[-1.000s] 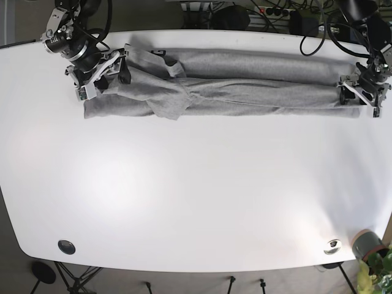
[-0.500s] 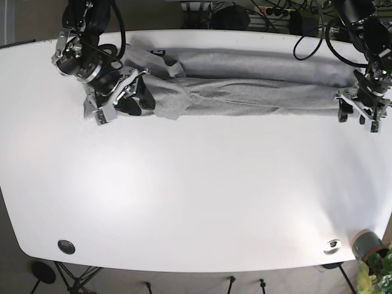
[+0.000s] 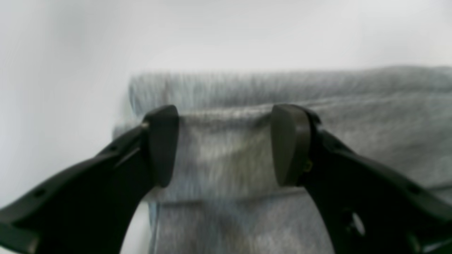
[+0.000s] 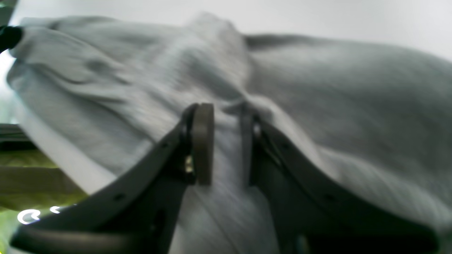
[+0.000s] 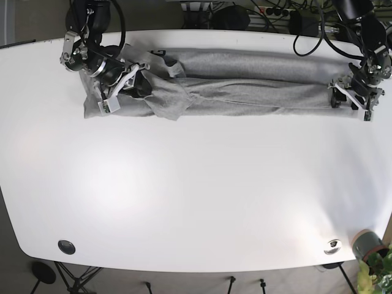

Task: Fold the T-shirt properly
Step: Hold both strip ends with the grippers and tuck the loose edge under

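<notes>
**Shirt stretched along the far edge of the table**

While the white table (image 5: 196,190) lay bare over most of its near side, the grey T-shirt (image 5: 245,86) ran as a long band beside its far edge, long axis left to right. At the shirt's bunched end the right gripper (image 4: 226,148) pinched a fold, jaws nearly together. At the opposite end the left gripper (image 3: 224,144) stood spread over the hem.

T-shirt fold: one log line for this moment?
T-shirt: long band, far table edge | left gripper: open over end | right gripper: narrow gap, fabric between, grip unclear
</notes>
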